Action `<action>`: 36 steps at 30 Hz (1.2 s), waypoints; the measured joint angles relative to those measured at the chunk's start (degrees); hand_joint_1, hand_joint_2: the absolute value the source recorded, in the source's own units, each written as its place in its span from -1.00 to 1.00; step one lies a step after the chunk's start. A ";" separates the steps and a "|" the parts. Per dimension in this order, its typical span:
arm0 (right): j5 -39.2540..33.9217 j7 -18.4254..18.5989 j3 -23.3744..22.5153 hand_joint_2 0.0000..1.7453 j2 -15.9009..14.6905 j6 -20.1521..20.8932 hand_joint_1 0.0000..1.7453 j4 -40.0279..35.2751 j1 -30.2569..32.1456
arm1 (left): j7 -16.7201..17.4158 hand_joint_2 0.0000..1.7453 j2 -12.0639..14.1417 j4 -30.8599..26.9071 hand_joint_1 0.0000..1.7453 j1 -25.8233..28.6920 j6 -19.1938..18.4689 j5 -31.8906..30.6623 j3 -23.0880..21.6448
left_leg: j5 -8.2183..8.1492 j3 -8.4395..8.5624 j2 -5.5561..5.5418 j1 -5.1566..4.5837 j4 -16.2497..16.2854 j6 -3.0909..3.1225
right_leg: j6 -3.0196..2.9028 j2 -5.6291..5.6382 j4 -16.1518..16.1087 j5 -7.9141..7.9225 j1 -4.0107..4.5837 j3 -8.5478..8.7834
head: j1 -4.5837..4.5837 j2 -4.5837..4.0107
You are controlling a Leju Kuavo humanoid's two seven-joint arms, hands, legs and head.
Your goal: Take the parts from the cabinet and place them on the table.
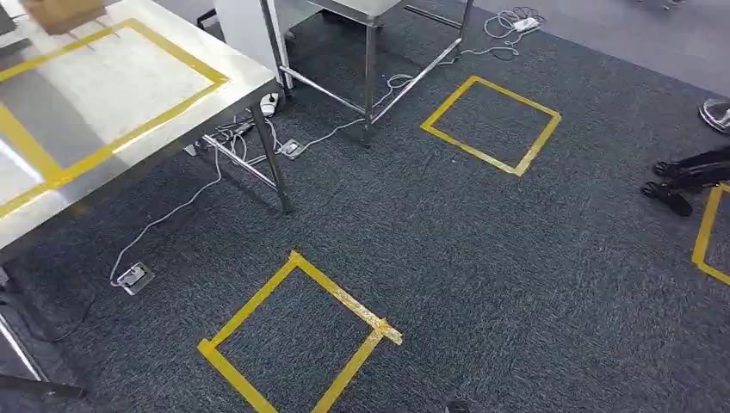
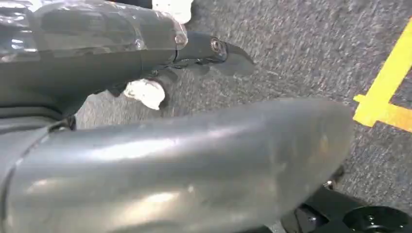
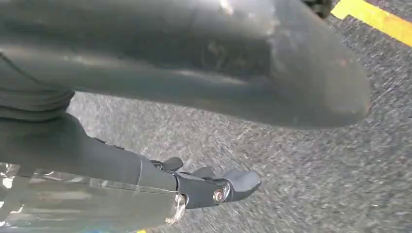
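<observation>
We see the brown cardboard box point(image 1: 62, 12) on the steel table with yellow tape outlines point(image 1: 120, 82) cut off by the frame's top edge. A person's black shoes point(image 1: 676, 185) run off the right edge.

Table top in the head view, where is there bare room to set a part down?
The table is bare inside the yellow tape rectangle and along its near edge. The far corner is taken by a cardboard box. Beneath it, cables crowd the floor by the table leg.
</observation>
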 joint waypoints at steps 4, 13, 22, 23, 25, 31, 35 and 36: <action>0.02 0.02 0.00 -1.00 -0.07 0.00 -1.00 0.04 -0.25 | 0.00 -1.00 0.04 0.00 -1.00 -0.01 -0.02 0.00 -0.02 | 6.10 5.62 -5.94 1.07 -13.33 -0.26 | 1.37 2.75 1.79 -1.11 -0.19 -0.46 | -1.36 0.00; 0.00 0.00 0.00 -1.00 0.00 0.02 -1.00 -0.04 -0.41 | 0.00 -1.00 0.24 -0.04 -1.00 0.17 -0.02 0.00 -0.02 | 5.34 6.62 1.85 0.26 -13.79 2.48 | 3.57 -1.98 17.71 -8.44 -0.80 -9.24 | 0.68 0.00; 0.00 0.00 0.00 -1.00 -0.15 0.00 -1.00 -0.04 0.03 | 0.00 -1.00 -0.07 -0.04 -1.00 -0.23 -0.02 0.00 -0.02 | 4.30 8.07 6.68 0.13 -14.31 0.99 | 0.97 -5.53 1.90 -0.79 1.02 -1.67 | 1.75 0.00; 0.00 0.00 0.00 -1.00 -0.15 0.00 -1.00 -0.02 0.10 | 0.00 -1.00 -0.09 -0.04 -1.00 -0.32 -0.02 0.00 -0.02 | 4.25 8.60 7.27 0.07 -14.66 0.65 | 0.57 -4.99 1.27 -0.55 0.98 -1.39 | 1.86 0.00; 0.00 0.00 0.00 -1.00 -0.09 -0.02 -1.00 0.00 0.16 | -0.02 -1.00 -0.11 -0.04 -1.00 -0.42 -0.02 0.00 -0.04 | 2.47 7.76 0.62 0.33 -12.62 0.22 | -0.08 -4.29 -0.07 0.13 0.23 -0.50 | 1.53 0.00; -0.02 0.00 0.00 -1.00 -0.02 0.02 -1.00 0.00 0.05 | 0.00 -1.00 -0.13 -0.02 -1.00 0.08 -0.02 0.00 -0.28 | 1.38 0.20 0.02 0.33 -1.67 0.02 | -0.24 0.15 0.19 -0.30 0.31 0.02 | -0.20 0.00; -0.07 0.00 0.00 -1.00 -0.02 0.02 -1.00 0.00 -0.28 | -0.02 -1.00 -0.13 -0.02 -1.00 0.07 0.00 0.00 -0.42 | 6.24 5.33 -5.66 1.02 -13.58 0.16 | 1.19 3.01 2.02 -1.56 -0.09 -0.31 | -1.33 0.00; -0.09 0.00 -0.02 -1.00 -0.02 0.04 -1.00 0.00 -0.28 | -0.02 -1.00 -0.13 -0.02 -1.00 0.10 -0.02 0.00 -0.44 | 6.19 5.40 -5.12 0.72 -13.32 0.35 | 1.49 3.58 1.77 -1.40 -0.37 -0.49 | -1.13 0.00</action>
